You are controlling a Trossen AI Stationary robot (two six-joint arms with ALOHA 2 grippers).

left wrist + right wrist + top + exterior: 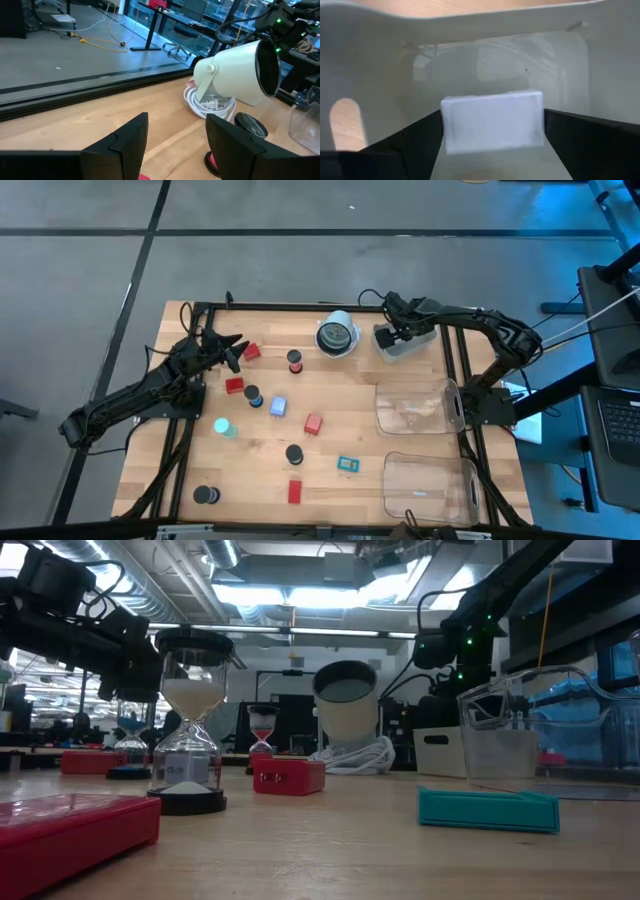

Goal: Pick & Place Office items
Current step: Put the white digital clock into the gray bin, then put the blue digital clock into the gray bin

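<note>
Office items lie scattered on the wooden table: red blocks point(313, 423), black-capped sand timers point(294, 453), a pale blue rectangle point(278, 406), a teal round piece point(222, 426) and a teal block point(348, 465). My right gripper point(393, 335) points down into a pale bin point(410, 345) at the far right. It is open, with a white rectangle point(492, 121) between its fingertips. My left gripper point(236, 346) waits open at the far left, beside a red block point(250, 351), nothing between its fingers point(130, 145). My right gripper reaches down from above into the bin, and the white rectangle's two short ends point(446, 125) stand level with its fingertips. Whether the fingers touch those ends, and whether the piece rests on the bin's floor, I cannot tell.
A white-and-dark bowl-like thing point(338, 335) with a coiled white cord point(210, 105) stands at the far middle, close to the bin. Two clear plastic bins point(415, 408) point(425, 485) lie along the right side. A dark frame rail point(300, 307) runs along the table's far edge.
</note>
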